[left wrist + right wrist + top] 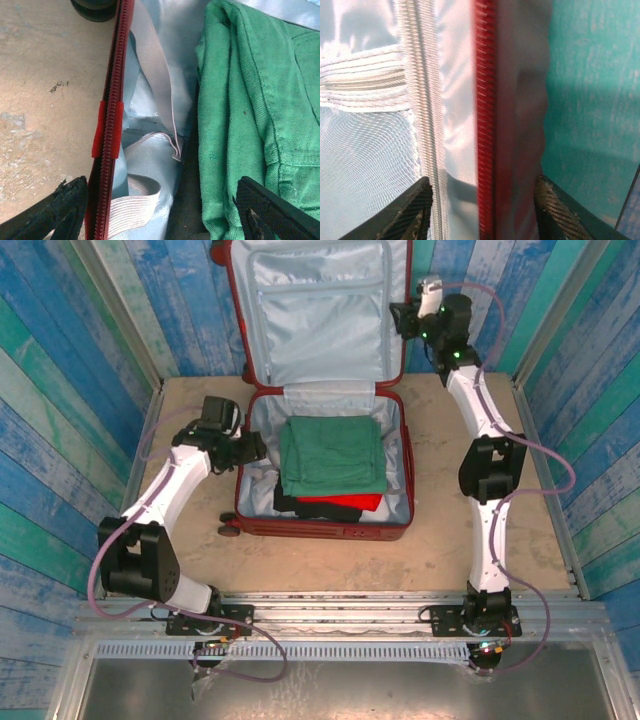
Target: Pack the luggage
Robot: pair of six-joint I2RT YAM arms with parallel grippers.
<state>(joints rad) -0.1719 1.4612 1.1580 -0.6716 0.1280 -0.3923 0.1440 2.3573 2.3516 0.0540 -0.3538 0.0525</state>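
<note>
Now: left claw [160, 200] spread wide, astride left zipper rim of luggage [330, 530], holding nothing; folded green cloth [330, 452] just inside rim. Right claw [482, 190] half-spread astride upright lid's right rim; clamped or merely touching, cannot tell. Luggage lies open mid-surface [450, 510].

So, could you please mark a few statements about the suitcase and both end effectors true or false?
The dark-red ribbed hard-shell suitcase stands open, lid upright. True.
A folded green garment lies on top inside. True.
The left end effector grips the green garment. False: it is open, straddling the suitcase's left zipper rim.
The right end effector reaches into the lower shell. False: it is open at the raised lid's right edge.
</note>
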